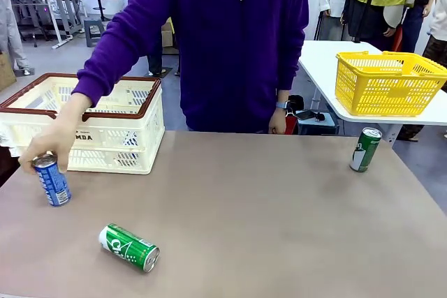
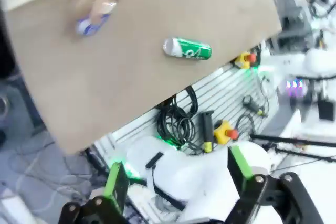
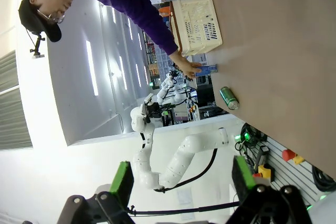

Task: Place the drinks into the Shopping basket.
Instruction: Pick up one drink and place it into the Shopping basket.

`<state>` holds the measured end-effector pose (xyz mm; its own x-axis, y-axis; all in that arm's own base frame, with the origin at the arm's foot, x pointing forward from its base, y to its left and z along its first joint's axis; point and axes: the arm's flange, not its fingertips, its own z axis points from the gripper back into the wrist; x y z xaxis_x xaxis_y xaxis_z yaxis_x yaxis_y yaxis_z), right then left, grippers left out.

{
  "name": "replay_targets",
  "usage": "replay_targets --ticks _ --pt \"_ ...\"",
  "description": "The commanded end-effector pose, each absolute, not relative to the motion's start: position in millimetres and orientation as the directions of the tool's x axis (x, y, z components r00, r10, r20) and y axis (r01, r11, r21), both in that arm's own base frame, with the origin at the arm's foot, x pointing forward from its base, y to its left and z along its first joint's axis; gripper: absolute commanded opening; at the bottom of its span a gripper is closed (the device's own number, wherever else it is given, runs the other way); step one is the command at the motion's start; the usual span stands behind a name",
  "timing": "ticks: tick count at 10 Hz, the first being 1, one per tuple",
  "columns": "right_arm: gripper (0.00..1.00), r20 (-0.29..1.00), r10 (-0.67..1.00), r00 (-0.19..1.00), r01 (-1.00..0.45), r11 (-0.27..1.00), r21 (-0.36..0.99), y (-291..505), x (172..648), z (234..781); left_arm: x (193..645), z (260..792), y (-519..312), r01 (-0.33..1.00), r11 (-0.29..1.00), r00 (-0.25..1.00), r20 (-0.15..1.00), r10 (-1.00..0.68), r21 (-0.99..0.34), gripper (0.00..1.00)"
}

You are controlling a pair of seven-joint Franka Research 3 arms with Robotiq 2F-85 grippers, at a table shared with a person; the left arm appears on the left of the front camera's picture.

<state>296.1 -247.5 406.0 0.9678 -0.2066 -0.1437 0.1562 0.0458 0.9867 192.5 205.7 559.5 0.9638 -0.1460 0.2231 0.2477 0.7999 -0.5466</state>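
Blue can (image 1: pixel 53 185) top hidden under person's hand (image 1: pixel 49 144); basket (image 1: pixel 126 141) left edge cropped.

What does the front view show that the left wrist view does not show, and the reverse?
Front view: the dark brown rim of the cream-white slotted plastic shopping basket, a yellow mesh basket on a white side table, and an upright green aluminium can. Left wrist view: the open left end effector, black cables and red-and-yellow stop buttons below the table edge. Both: the brown table, the green aluminium can lying on its side, and the person's hand on the blue aluminium can.
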Motion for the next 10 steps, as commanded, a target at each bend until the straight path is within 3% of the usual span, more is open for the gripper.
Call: replay_targets --ticks 1,3,7,8,10 --pt "1.0 -0.14 -0.209 0.968 0.154 0.055 0.986 -247 296 409 212 590 270 0.015 0.751 0.97 0.191 0.148 -0.66 1.0" --pt "1.0 -0.14 -0.209 0.968 0.154 0.055 0.986 -247 296 409 209 568 302 -0.136 0.698 0.939 0.133 0.317 -0.703 1.0" --pt "1.0 -0.14 -0.209 0.968 0.154 0.055 0.986 -247 296 409 208 570 281 -0.149 0.693 0.931 0.136 0.339 -0.706 1.0" --pt "1.0 -0.14 -0.209 0.968 0.154 0.055 0.986 -247 296 409 211 581 249 -0.202 0.708 0.92 0.117 0.374 -0.676 1.0" --pt "1.0 -0.14 -0.209 0.968 0.154 0.055 0.986 -247 296 409 224 592 135 -0.23 0.865 0.923 0.182 0.339 -0.446 1.0"
